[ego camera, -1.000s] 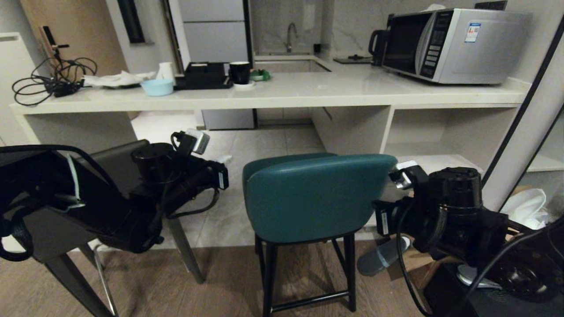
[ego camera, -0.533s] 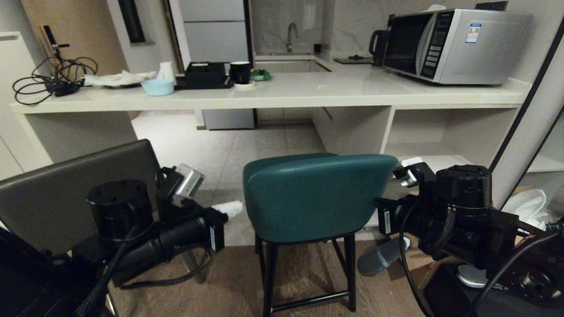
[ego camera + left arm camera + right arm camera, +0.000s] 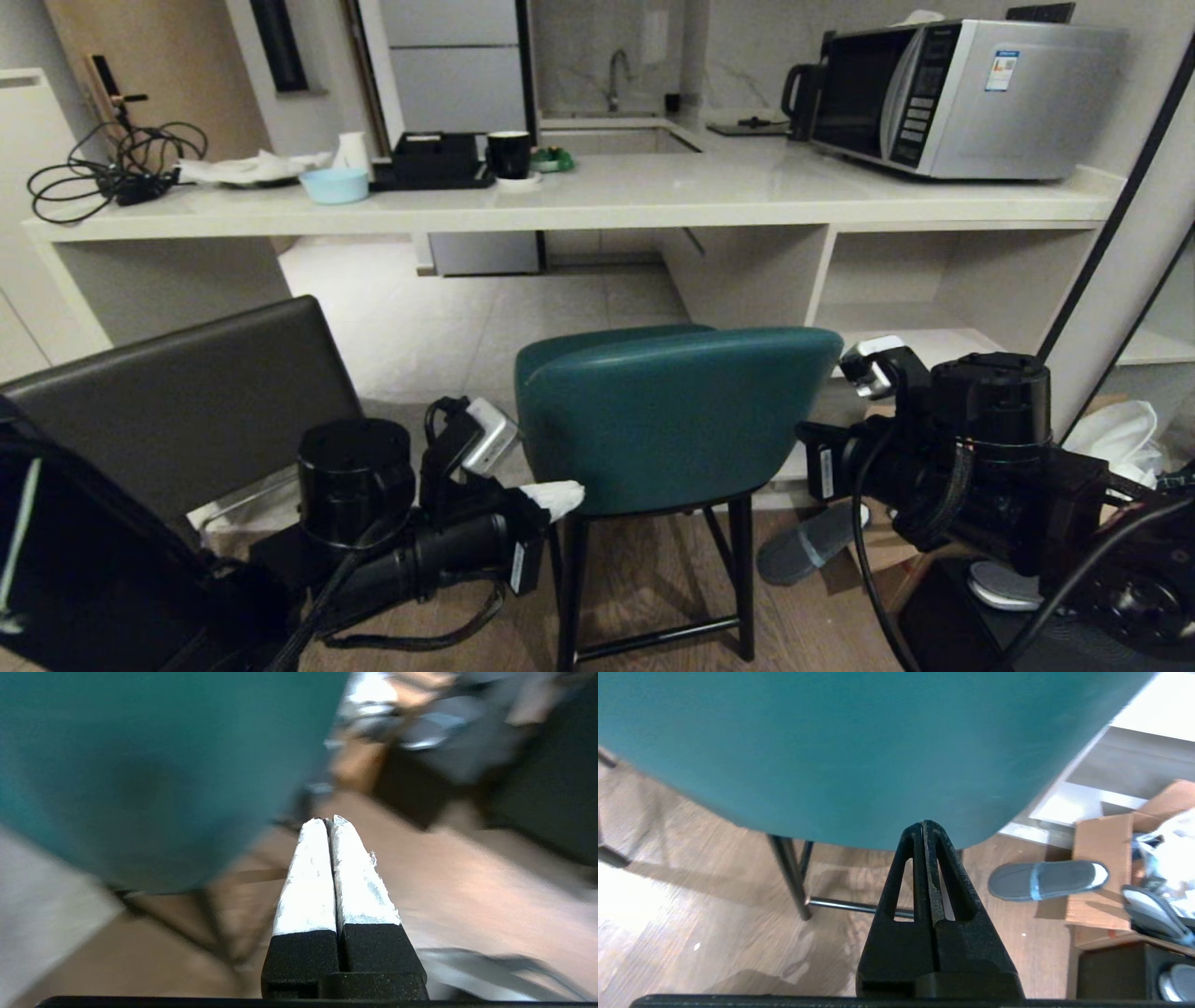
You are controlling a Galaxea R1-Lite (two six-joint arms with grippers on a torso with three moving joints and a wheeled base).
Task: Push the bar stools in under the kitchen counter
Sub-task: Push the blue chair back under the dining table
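The teal bar stool (image 3: 672,420) stands in the middle, short of the kitchen counter (image 3: 597,201), with its curved backrest toward me. At the left is the dark grey bar stool (image 3: 187,401), also out from the counter. My left gripper (image 3: 558,497) is shut, and its white fingertips lie at the lower left edge of the teal backrest. In the left wrist view the left gripper (image 3: 331,820) holds nothing, beside the teal stool (image 3: 140,765). My right gripper (image 3: 924,823) is shut, with its tips against the lower right edge of the teal backrest (image 3: 859,751). The right arm (image 3: 943,457) is at that side.
A microwave (image 3: 952,93), black cup (image 3: 509,152), blue bowl (image 3: 333,184) and tangled cables (image 3: 112,177) sit on the counter. A grey slipper (image 3: 808,546), cardboard box (image 3: 1111,858) and white bag (image 3: 1116,439) lie on the floor at the right. Open floor (image 3: 467,308) runs under the counter.
My left arm has swung from over the grey stool down and right to the teal backrest's lower left edge. The right arm and both stools have stayed put.
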